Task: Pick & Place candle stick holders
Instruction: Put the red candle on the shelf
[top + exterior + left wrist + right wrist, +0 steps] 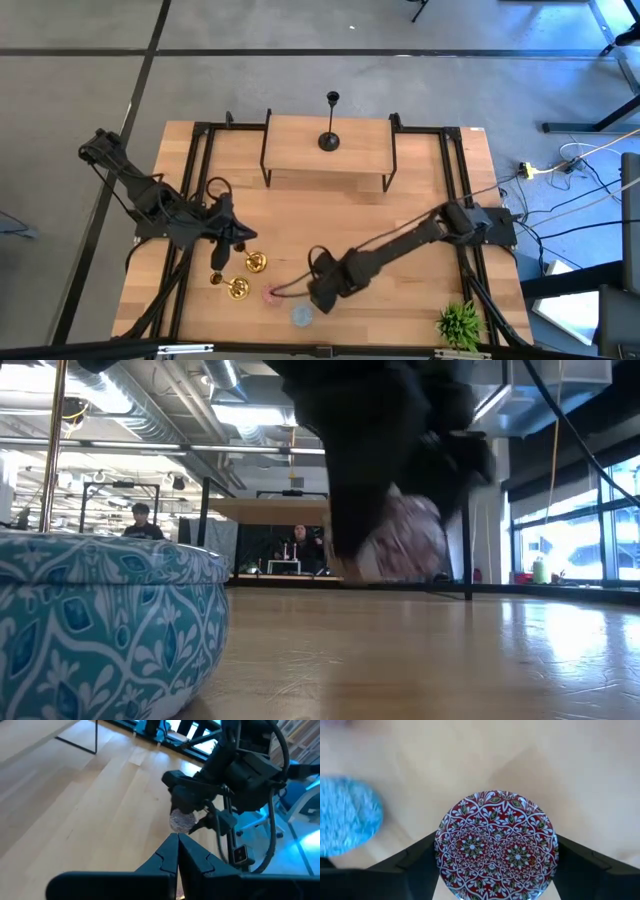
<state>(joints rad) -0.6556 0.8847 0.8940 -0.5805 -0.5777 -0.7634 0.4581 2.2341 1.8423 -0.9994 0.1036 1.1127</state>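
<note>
- Right claw [318, 296] low over the front of the bench [420, 290], its fingers [412, 865] on both sides of a holder [496, 844]; they hug its round patterned top, so it pinches that holder.
- High view: the pink holder stands in plain view on the bench, left of the right claw.
- Low view: the dark claw blocks part of the pinched holder [405, 545]; cannot tell whether it touches the bench or is lifted.
- Light blue holder [302, 316] sits on the bench just in front of the right claw; in the low view it fills the near left corner and is cut off by the edge; blurred blue patch in the right wrist view.
- Left claw [177, 851] pressed together, holding nothing, hangs over the left side of the bench near the two gold sticks [238, 288].
- Gold sticks look like bases from above; their stems are hard to make out.
- Black stick [329, 140] stands upright on the raised shelf [300, 150] at the back, well apart from the rest.
- Green plant [460, 322] at the front right corner.
- Purple holder not made out in any view.
- Two people far back in the room, low view, small and unclear.
</note>
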